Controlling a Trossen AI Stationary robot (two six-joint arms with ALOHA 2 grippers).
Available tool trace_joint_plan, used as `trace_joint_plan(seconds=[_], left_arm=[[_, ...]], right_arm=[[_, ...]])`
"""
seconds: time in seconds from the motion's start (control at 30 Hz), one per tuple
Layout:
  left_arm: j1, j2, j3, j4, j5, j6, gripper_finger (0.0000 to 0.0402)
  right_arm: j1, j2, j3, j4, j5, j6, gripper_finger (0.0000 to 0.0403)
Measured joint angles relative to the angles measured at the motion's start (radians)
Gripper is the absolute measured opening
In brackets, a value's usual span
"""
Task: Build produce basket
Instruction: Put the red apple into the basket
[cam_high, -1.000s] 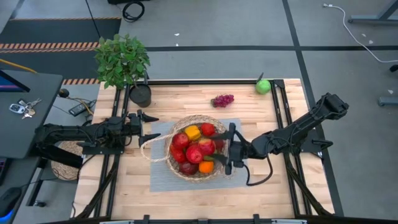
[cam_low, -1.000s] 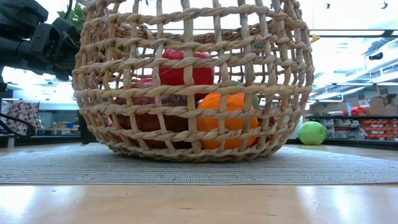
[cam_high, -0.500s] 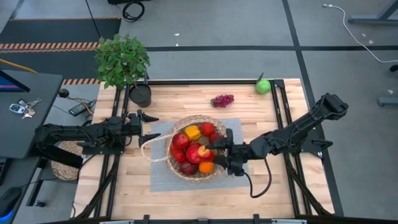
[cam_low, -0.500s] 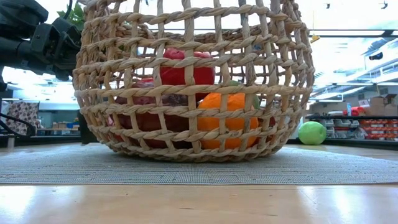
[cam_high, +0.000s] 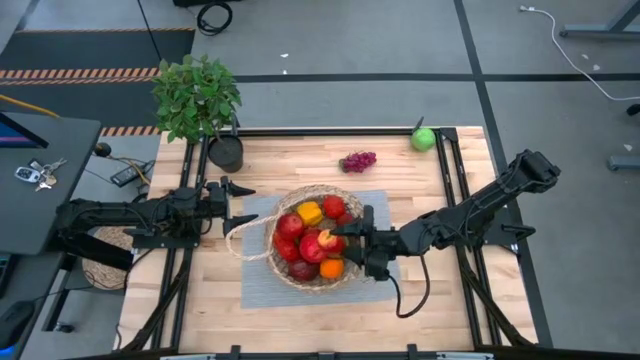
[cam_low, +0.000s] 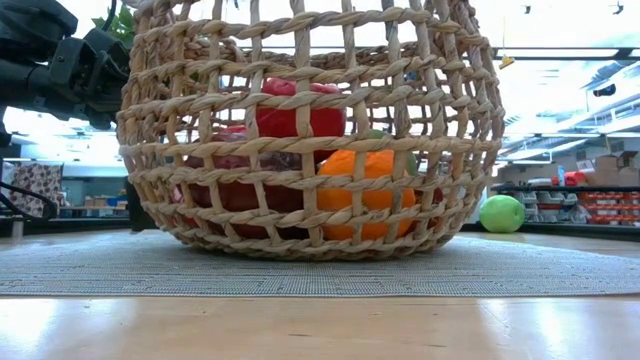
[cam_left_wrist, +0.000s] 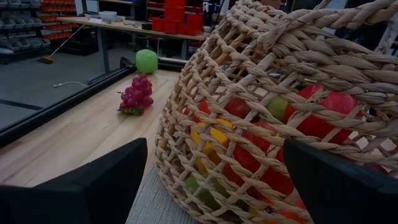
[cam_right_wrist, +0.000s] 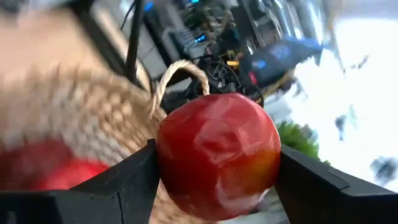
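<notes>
Basket (cam_high: 312, 252) sits on the mat; I see my right gripper (cam_right_wrist: 214, 180) pinching a red apple (cam_right_wrist: 217, 154) over it. Left gripper (cam_high: 238, 205) waits beside the handle, fingers spread.

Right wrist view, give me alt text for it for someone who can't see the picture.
The right gripper holds a red fruit between its two dark fingers, filling the middle of the picture. Behind it lies the woven wicker basket with its looped handle and more red produce inside.
</notes>
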Motion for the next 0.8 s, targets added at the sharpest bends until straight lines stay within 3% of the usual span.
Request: trace_joint_plan(seconds=[0.1, 0.2, 0.27, 0.37, 0.53, 0.7, 0.8], left_arm=[[0.000, 0.000, 0.000, 0.000, 0.000, 0.000, 0.0382], [0.000, 0.000, 0.000, 0.000, 0.000, 0.000, 0.0382], [0.000, 0.000, 0.000, 0.000, 0.000, 0.000, 0.0382], [0.000, 0.000, 0.000, 0.000, 0.000, 0.000, 0.0382], [0.000, 0.000, 0.000, 0.000, 0.000, 0.000, 0.0382], [0.000, 0.000, 0.000, 0.000, 0.000, 0.000, 0.0382], [0.000, 0.000, 0.000, 0.000, 0.000, 0.001, 0.0382]], right_arm=[[-0.003, 0.001, 0.000, 0.101, 0.036, 0.288, 0.0284], [-0.007, -0.002, 0.012, 0.126, 0.136, 0.473, 0.0284], [-0.012, -0.002, 0.064, 0.027, 0.206, 0.577, 0.0284], [-0.030, 0.000, 0.186, -0.266, 0.247, 0.814, 0.0284], [-0.102, 0.056, 0.411, -0.694, 0.085, 1.155, 0.0284], [-0.177, 0.183, 0.566, -0.881, -0.075, 1.229, 0.0284], [-0.197, 0.275, 0.658, -0.990, -0.103, 1.224, 0.0285]])
